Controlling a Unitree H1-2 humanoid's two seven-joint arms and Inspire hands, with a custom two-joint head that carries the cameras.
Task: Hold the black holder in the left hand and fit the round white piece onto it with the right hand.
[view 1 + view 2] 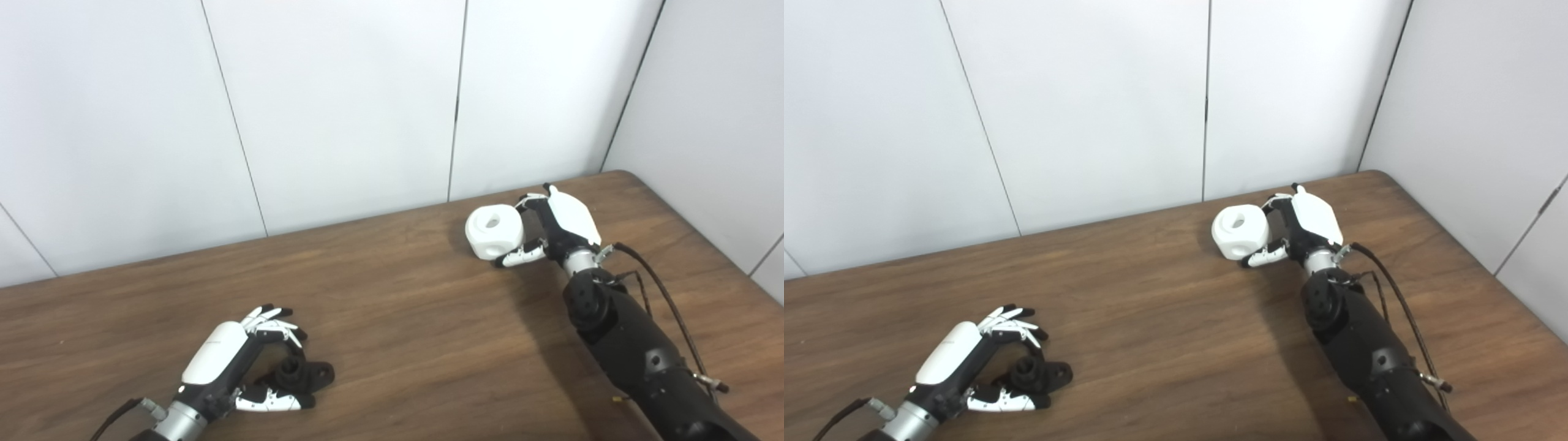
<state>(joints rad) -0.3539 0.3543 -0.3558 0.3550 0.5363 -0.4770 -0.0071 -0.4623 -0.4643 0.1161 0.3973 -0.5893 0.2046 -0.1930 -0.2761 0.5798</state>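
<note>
The left hand (229,361) has its fingers (272,321) curled over the black holder (303,375), thumb below it, the holder lying on the worktop (398,318) between them; whether they actually press it cannot be told. The holder's flat end pokes out beyond the fingertips, toward the worktop's middle.

The right hand (560,226) grips the white piece (495,231): its fingers wrap the far side and the thumb runs under the near side. The piece sits just beyond the fingertips, its round hole facing up, at the worktop's far edge near the white wall (343,104). The two hands are well apart.
</note>
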